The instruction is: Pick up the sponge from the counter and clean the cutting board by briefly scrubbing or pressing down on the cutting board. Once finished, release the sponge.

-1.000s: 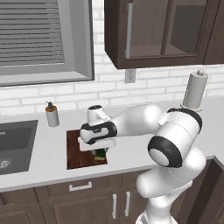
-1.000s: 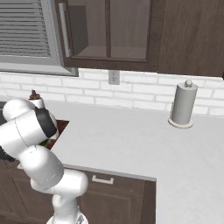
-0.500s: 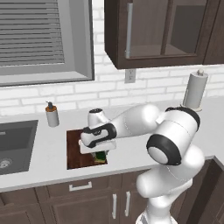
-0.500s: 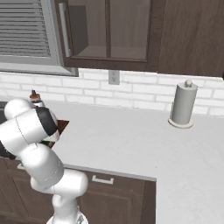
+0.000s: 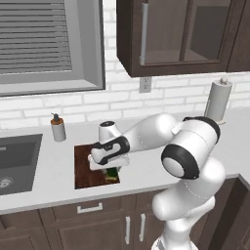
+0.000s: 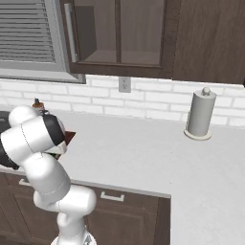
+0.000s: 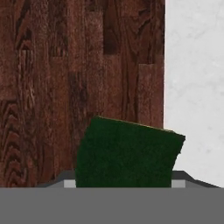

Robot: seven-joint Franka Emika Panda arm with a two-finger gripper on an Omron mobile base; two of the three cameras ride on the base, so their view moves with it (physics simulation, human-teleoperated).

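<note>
Scrubbing step: the end effector (image 5: 112, 172) is gripping the sponge (image 7: 127, 153) and holding it over the near right corner of the cutting board (image 5: 88, 168). Next, pressing down, then letting go. The board is lying on the light desk (image 5: 146, 168), sink (image 5: 17, 158) at left, paper towel roll (image 5: 217, 100) far right.

Sponge (image 7: 127, 155) bottom cut off (hand view), gripper (image 5: 111, 172) fingers visible in front of it.
</note>
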